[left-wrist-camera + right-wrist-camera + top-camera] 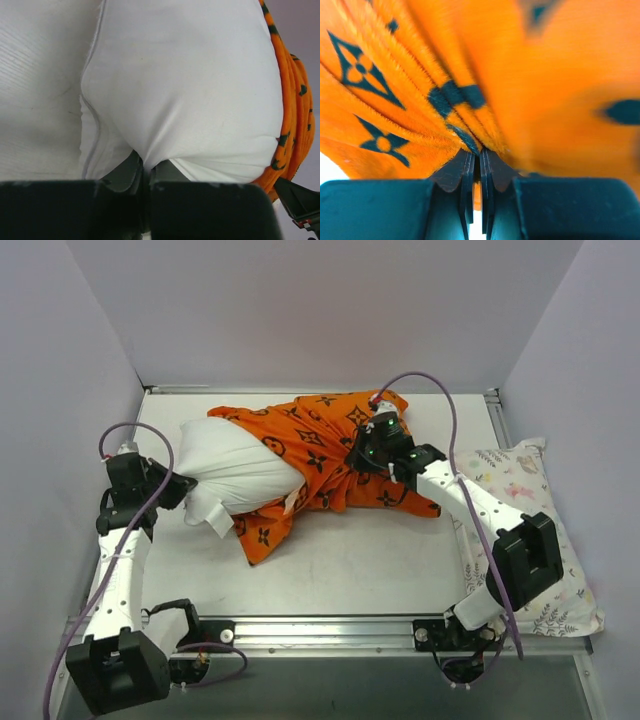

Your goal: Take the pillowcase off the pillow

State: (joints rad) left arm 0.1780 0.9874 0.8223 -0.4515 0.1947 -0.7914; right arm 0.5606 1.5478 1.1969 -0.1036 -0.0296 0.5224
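The plain white pillow (235, 465) lies at the left of the table, its left half bare and its right half inside the orange pillowcase (325, 455) printed with black motifs. A small white tag (293, 502) shows at the case's open edge. My left gripper (182, 487) is shut on the pillow's left end; in the left wrist view white cloth (185, 100) is pinched between the jaws and the orange case (295, 115) shows at the right. My right gripper (360, 452) is shut on a bunched fold of the pillowcase (420, 90), which fills the right wrist view.
A second white pillow with pastel animal print (540, 540) lies along the right edge of the table under the right arm. White walls close in the back and both sides. The table's metal front rail (330, 625) runs between the arm bases.
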